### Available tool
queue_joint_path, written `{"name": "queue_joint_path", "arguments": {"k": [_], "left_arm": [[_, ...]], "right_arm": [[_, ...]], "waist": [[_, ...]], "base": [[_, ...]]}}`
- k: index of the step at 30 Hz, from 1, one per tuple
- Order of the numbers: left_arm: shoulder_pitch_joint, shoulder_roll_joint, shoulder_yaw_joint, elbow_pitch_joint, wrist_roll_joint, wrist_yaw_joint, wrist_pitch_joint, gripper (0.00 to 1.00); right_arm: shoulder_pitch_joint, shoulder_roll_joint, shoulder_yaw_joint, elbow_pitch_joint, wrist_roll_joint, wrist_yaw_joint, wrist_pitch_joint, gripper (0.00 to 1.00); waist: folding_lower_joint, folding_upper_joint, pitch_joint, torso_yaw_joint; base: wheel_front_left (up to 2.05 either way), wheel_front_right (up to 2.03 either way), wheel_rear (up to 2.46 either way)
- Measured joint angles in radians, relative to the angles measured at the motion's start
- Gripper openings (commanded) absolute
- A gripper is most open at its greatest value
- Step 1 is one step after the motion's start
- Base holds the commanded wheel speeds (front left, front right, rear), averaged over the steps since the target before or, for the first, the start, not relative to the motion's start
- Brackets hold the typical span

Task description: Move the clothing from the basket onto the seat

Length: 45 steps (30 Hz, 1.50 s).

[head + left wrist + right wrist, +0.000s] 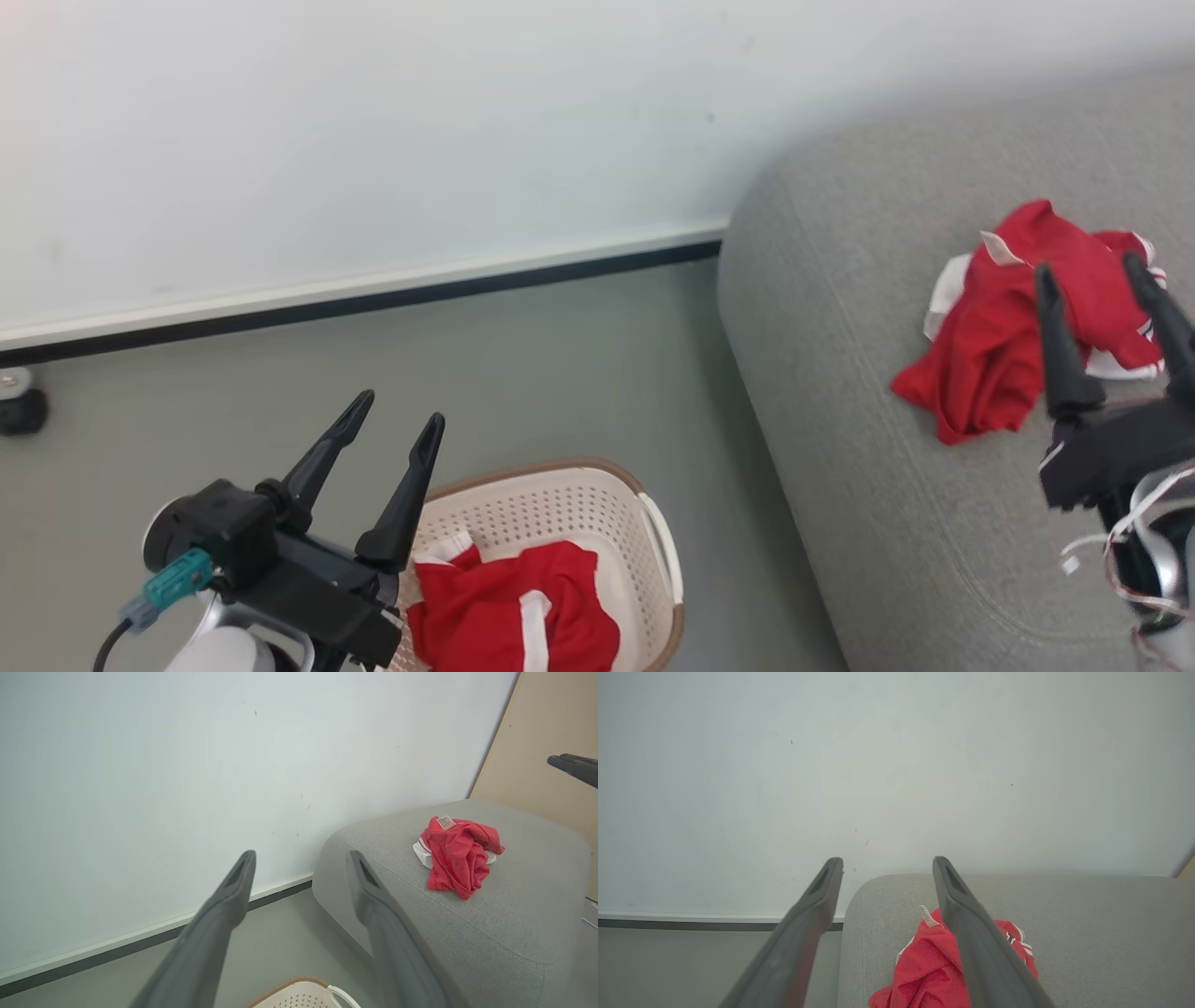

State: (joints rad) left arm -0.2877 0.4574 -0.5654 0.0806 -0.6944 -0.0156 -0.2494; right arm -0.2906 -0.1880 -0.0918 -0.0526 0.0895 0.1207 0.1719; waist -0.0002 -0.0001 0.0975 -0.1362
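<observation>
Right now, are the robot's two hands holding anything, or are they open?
Left gripper: jaws open, holding nothing.
Right gripper: jaws open, holding nothing; the red garment lies free on the sofa.

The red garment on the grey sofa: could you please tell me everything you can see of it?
The bright red soft fabric garment lies crumpled in a loose heap on top of the light grey upholstered sofa, near its rounded end. It has white trim along its edges, and a small white sewn label sticks up at its far side. Only the sofa visibly touches it; the open right gripper hovers over it, holding nothing.
</observation>
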Motion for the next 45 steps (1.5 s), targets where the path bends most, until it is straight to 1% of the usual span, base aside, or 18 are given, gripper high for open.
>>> {"name": "queue_joint_path", "arguments": {"k": [2, 3, 9, 11, 18, 22, 23, 28, 36, 45], "left_arm": [[0.017, -0.003, 0.011, 0.001, -0.003, 0.017, 0.0, 1.0], [0.017, -0.003, 0.011, 0.001, -0.003, 0.017, 0.0, 1.0], [0.091, -0.007, 0.071, 0.006, -0.022, 0.085, 0.0, 1.0], [0.109, -0.008, 0.087, 0.008, -0.028, 0.096, 0.0, 1.0], [0.176, -0.012, 0.144, 0.018, -0.035, 0.113, -0.001, 1.0], [0.218, -0.009, 0.19, 0.024, -0.027, 0.123, -0.001, 1.0], [0.232, -0.008, 0.204, 0.023, -0.021, 0.123, -0.001, 1.0], [0.264, -0.008, 0.271, 0.017, -0.01, 0.13, -0.001, 1.0], [0.277, -0.037, 0.313, 0.016, 0.02, 0.13, -0.003, 1.0], [0.277, -0.059, 0.342, 0.005, 0.039, 0.13, -0.003, 1.0]], "right_arm": [[0.029, 0.01, 0.013, -0.009, 0.021, 0.002, -0.016, 1.0], [0.029, 0.01, 0.013, -0.009, 0.021, 0.002, -0.016, 1.0], [0.126, 0.055, 0.057, -0.041, 0.055, 0.003, -0.061, 1.0], [0.163, 0.063, 0.061, -0.047, 0.057, 0.003, -0.077, 1.0], [0.264, 0.105, 0.081, -0.034, 0.061, 0.0, -0.136, 1.0], [0.317, 0.125, 0.091, -0.033, 0.058, -0.035, -0.178, 1.0], [0.328, 0.127, 0.1, -0.031, 0.054, -0.039, -0.188, 1.0], [0.345, 0.132, 0.128, -0.015, 0.036, -0.058, -0.237, 1.0], [0.345, 0.133, 0.142, 0.001, 0.027, -0.085, -0.312, 1.0], [0.344, 0.134, 0.16, 0.025, 0.027, -0.094, -0.36, 1.0]], "waist": [[0.0, 0.0, -0.019, 0.021], [0.0, 0.0, -0.019, 0.021], [0.0, 0.0, -0.063, 0.085], [0.0001, 0.0, -0.074, 0.105], [0.0001, 0.0001, -0.095, 0.162], [0.0001, 0.0, -0.094, 0.182], [0.0001, 0.0001, -0.091, 0.184], [0.0003, 0.0002, -0.07, 0.187], [0.0003, 0.0002, -0.058, 0.185], [0.0003, 0.0002, -0.054, 0.178]], "base": [[0.0, 0.0, 0.0], [0.0, 0.0, 0.0], [0.0, 0.0, 0.0], [0.0, 0.0, 0.0], [0.0, 0.0, 0.0], [0.0, 0.0, 0.0], [0.0, 0.0, 0.0], [0.0, 0.0, 0.0], [0.0, 0.0, 0.0], [0.0, 0.0, 0.0]]}}
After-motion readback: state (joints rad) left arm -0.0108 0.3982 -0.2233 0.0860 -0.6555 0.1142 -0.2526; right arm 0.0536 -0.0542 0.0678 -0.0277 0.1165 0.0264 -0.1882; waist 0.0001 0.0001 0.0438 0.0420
